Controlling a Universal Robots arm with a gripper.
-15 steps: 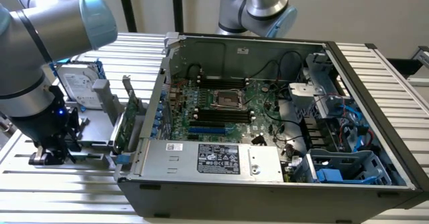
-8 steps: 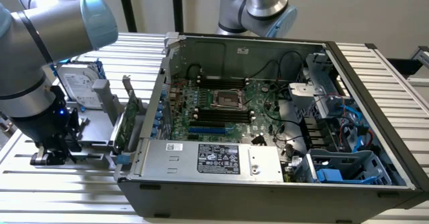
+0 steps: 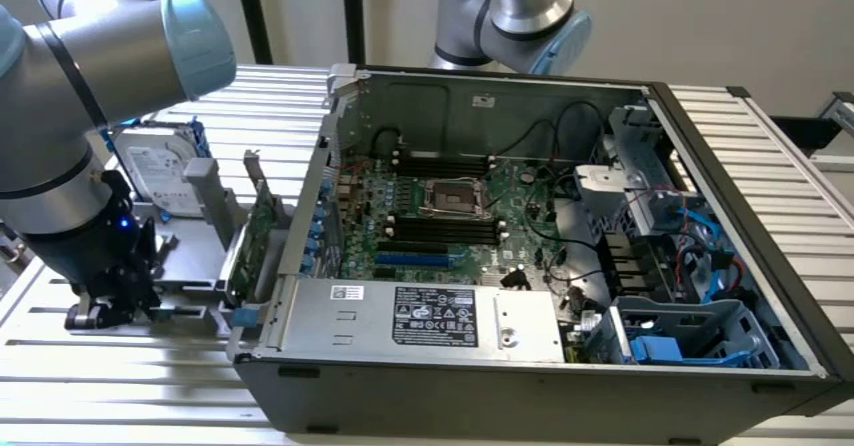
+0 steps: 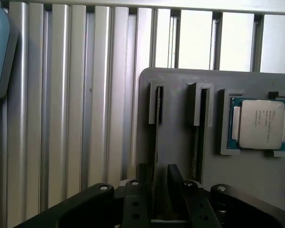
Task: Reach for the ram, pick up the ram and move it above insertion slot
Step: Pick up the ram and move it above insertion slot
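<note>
In the exterior view one open computer case [image 3: 534, 391] sits on the slatted counter [image 3: 134, 366]. Two arms show. One arm [image 3: 80, 116] reaches down on the exterior view's left, its jaws low over a gray holder [image 3: 187, 251] beside the case. A second arm [image 3: 514, 16] stands behind. The holder carries one hard drive [image 3: 154, 171] and one upright expansion card [image 3: 254, 236]. Inside the case, the black insertion slot [image 3: 441, 228] lies in one of two banks flanking the processor socket [image 3: 447, 201], just beside one blue slot [image 3: 414, 261].

In the wrist view the holder [image 4: 180, 156] has two narrow grooves and one processor chip [image 4: 261, 123]. The ram [image 4: 155, 152] stands edge-on in the groove farther from the chip — the jaws straddle it, released, with a gap between their two fingers [image 4: 142, 190].
</note>
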